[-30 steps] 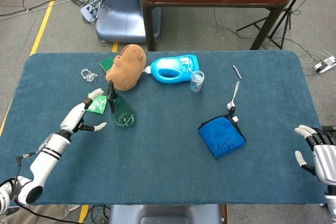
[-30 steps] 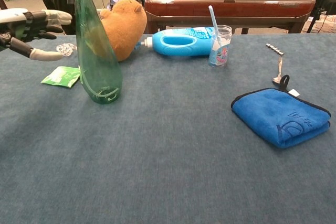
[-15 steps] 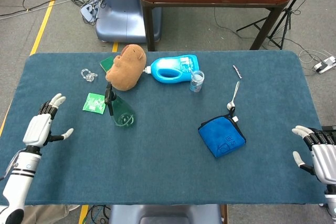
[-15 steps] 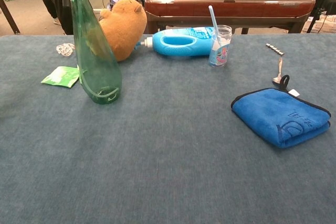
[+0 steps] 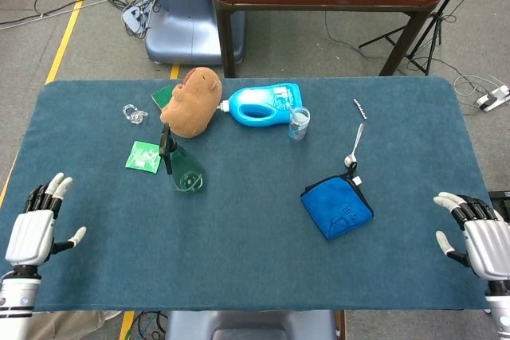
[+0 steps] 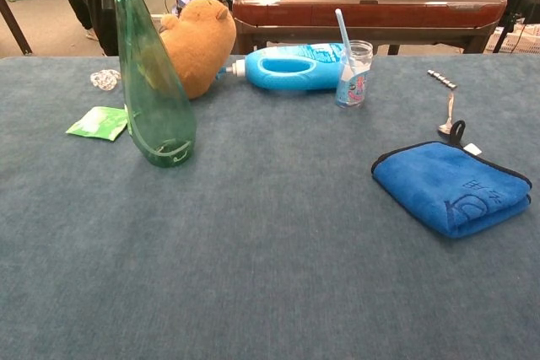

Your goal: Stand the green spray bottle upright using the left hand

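Observation:
The green spray bottle stands upright on the blue table, its black spray head on top, just in front of the brown plush toy. My left hand hangs open at the table's near left edge, far from the bottle, fingers spread and holding nothing. My right hand is open at the near right edge, also empty. Neither hand appears in the chest view.
Behind the bottle lie a brown plush toy, a blue detergent bottle on its side and a small jar. A green packet lies left of the bottle. A spoon and folded blue cloth sit to the right.
My left hand has drawn back from beside the bottle to the table's near left edge. The bottle stays standing where it was. My right hand shifted only slightly.

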You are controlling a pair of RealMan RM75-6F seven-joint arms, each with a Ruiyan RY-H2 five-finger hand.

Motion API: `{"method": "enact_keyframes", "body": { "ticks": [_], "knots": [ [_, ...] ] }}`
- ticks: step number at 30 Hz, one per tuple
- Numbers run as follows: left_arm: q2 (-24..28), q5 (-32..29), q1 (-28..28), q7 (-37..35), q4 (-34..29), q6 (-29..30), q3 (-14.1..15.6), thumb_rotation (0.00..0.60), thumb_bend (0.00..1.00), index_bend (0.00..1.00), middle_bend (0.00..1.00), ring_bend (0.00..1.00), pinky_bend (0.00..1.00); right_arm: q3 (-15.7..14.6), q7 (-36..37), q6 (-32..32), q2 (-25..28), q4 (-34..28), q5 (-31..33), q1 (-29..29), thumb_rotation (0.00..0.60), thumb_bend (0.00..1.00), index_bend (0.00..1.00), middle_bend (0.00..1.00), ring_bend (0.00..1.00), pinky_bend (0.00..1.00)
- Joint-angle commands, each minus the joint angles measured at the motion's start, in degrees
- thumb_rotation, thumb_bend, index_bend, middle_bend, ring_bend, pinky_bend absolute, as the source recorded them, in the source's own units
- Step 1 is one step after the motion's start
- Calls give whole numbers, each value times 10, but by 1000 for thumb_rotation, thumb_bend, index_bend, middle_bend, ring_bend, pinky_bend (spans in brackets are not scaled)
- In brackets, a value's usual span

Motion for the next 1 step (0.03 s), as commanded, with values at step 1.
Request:
{"method": "enact_keyframes", "body": {
  "ticks": [1],
  "knots": [
    [-8, 14, 11, 11, -4, 15, 5, 600, 268, 16, 0, 0, 0, -1, -2, 3, -1, -1, 2, -3, 600, 354, 265, 228, 157, 193]
  ]
}}
